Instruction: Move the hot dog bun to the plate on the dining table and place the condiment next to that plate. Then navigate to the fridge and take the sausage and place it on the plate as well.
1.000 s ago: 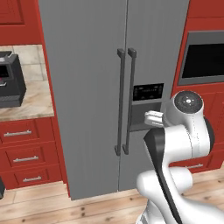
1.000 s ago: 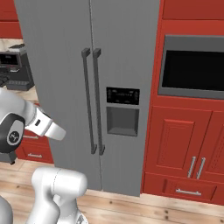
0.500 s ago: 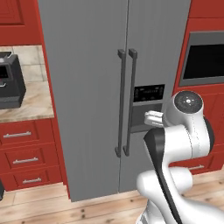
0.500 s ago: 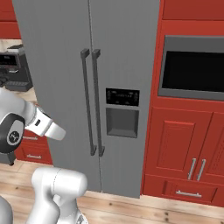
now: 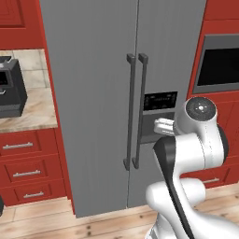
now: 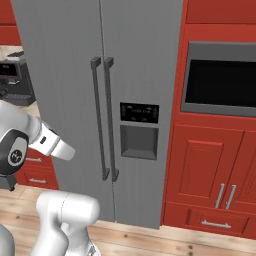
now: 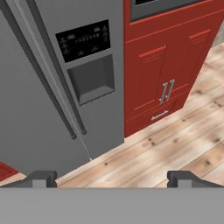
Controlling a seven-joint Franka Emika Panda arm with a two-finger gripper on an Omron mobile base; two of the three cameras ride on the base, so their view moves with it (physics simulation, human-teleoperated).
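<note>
At left, a black appliance [image 5: 10, 88] sits on a marble worktop [image 5: 32, 112] over red drawers [image 5: 28, 172]. At centre stands the fridge [image 5: 112, 70], both doors closed, its two bar handles [image 6: 102, 117] side by side at the seam and a dispenser panel [image 6: 139, 130] on the right door; the gripper [image 7: 112, 177] is empty with fingers [image 7: 41, 178] spread wide, held off the fridge above the wood floor [image 7: 166, 144]. At right, a built-in oven [image 6: 220, 80] sits above red cabinet doors [image 6: 215, 170].
</note>
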